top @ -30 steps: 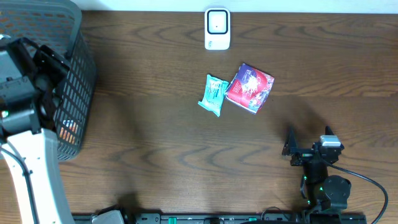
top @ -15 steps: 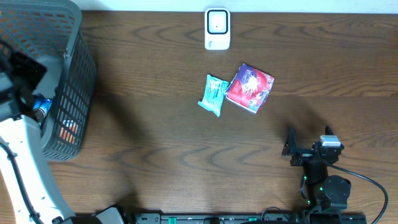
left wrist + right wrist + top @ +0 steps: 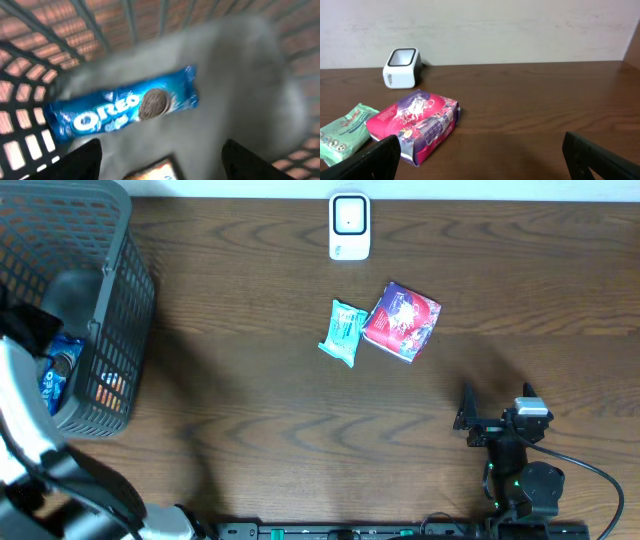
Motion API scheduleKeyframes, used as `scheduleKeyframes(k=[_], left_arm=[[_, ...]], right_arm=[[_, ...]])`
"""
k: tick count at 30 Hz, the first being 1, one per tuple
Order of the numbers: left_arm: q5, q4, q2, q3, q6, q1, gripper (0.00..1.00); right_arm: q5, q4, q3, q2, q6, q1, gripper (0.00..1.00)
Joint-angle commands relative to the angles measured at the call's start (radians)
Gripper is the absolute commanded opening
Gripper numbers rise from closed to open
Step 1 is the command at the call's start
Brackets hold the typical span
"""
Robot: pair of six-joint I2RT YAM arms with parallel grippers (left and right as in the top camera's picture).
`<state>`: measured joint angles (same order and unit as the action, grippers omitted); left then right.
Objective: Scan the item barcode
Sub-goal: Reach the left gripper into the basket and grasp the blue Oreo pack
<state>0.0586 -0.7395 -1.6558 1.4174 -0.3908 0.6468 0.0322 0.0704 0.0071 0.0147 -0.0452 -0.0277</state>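
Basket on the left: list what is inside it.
A blue Oreo pack lies on the basket floor. Below it in the left wrist view, a second item shows only an orange-edged corner. From overhead, the left arm covers part of the inside.

I count one grey basket (image 3: 125, 310), one white scanner (image 3: 349, 226), one green packet (image 3: 342, 332), one red-purple box (image 3: 401, 321), one blue Oreo pack (image 3: 125, 107) inside the basket, and maybe one more orange-edged item (image 3: 152, 170) beside it, too blurred for me to call.
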Motion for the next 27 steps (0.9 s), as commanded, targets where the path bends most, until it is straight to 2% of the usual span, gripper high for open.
scheduleKeyframes(k=[1, 7, 12, 16, 23, 27], left_arm=[[0.006, -0.019, -0.057, 0.008, 0.027, 0.003, 0.78], [0.006, 0.031, -0.134, 0.008, 0.044, 0.003, 0.77], [0.006, 0.066, -0.197, 0.006, 0.191, 0.003, 0.76], [0.007, 0.063, -0.261, -0.007, 0.241, 0.003, 0.76], [0.132, 0.087, -0.326, -0.007, 0.276, 0.003, 0.75], [0.137, 0.106, -0.350, -0.007, 0.328, 0.003, 0.73]], right_arm=[[0.000, 0.004, -0.002, -0.003, -0.013, -0.004, 0.99], [0.000, 0.004, -0.002, -0.003, -0.013, -0.004, 0.99], [0.000, 0.004, -0.002, -0.003, -0.013, -0.004, 0.99], [0.000, 0.004, -0.002, -0.003, -0.013, -0.004, 0.99], [0.000, 0.004, -0.002, -0.003, -0.013, -0.004, 0.99], [0.000, 0.004, -0.002, -0.003, -0.013, -0.004, 0.99]])
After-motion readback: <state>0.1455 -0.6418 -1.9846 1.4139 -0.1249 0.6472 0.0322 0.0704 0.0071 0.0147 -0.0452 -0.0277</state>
